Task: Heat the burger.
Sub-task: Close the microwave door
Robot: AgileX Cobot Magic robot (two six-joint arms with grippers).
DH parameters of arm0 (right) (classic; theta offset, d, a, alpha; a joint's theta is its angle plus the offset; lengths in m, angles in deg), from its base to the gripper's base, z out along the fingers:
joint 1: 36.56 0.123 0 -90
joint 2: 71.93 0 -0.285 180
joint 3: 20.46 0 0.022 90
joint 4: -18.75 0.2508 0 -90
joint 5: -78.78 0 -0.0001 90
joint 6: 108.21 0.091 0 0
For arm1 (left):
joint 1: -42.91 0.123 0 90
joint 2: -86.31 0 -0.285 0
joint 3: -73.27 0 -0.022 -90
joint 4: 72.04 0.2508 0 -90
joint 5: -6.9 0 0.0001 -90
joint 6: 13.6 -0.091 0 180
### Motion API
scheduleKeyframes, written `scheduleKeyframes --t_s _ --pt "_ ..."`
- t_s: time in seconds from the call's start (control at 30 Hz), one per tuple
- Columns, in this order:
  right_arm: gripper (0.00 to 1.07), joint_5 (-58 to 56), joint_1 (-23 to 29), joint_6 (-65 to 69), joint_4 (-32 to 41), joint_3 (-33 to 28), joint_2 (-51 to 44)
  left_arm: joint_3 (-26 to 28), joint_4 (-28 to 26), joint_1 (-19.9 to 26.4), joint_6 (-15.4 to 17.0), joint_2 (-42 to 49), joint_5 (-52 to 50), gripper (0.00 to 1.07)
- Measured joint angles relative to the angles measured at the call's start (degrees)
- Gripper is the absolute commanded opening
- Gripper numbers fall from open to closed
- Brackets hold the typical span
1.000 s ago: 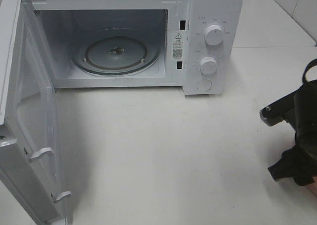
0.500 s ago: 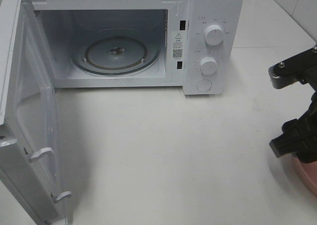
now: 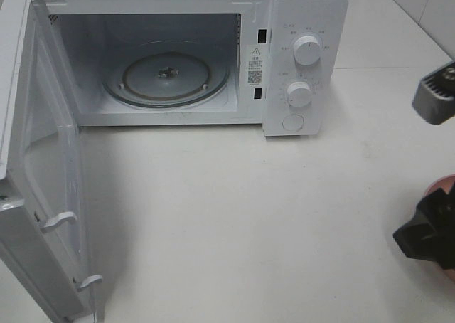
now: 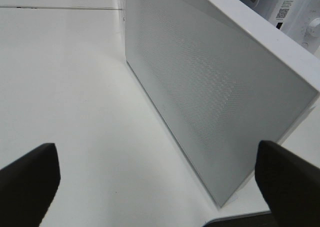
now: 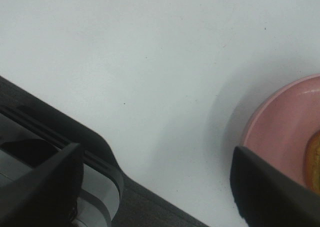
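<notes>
Only a golden-brown edge of the burger (image 5: 314, 163) shows, resting on a shallow pink plate (image 5: 280, 127) at the table's right side. In the exterior view a sliver of that plate (image 3: 442, 183) peeks out between the two dark fingers of my right gripper (image 3: 430, 166), which is open; bare table lies between the fingers in the right wrist view, and one finger (image 5: 270, 197) overlaps the plate's rim. My left gripper (image 4: 157, 187) is open, close to the outer face of the microwave door (image 4: 210, 87), and is out of the exterior view.
The white microwave (image 3: 306, 24) stands at the back with its door (image 3: 35, 159) swung wide to the left. Its glass turntable (image 3: 167, 74) carries nothing. Two knobs (image 3: 307, 50) and a button sit on the right panel.
My right gripper has shifted toward the right edge of the view and its fingers have spread wider. The pink plate now peeks between them. The microwave has not moved.
</notes>
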Motion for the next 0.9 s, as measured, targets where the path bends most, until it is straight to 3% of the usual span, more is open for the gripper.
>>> scheduleKeyframes --t_s 0.33,0.6,0.9 --pt "0.77 -6.36 -0.97 -0.40 0.97 0.00 -10.26 0.00 0.00 0.00 0.00 0.00 0.00 0.98" --pt "0.76 -7.62 -13.92 -3.67 3.09 0.00 -19.71 0.00 0.00 0.00 0.00 0.00 0.00 0.98" --pt "0.76 -7.68 -22.52 -6.30 3.21 0.00 -33.29 0.00 0.00 0.00 0.00 0.00 0.00 0.98"
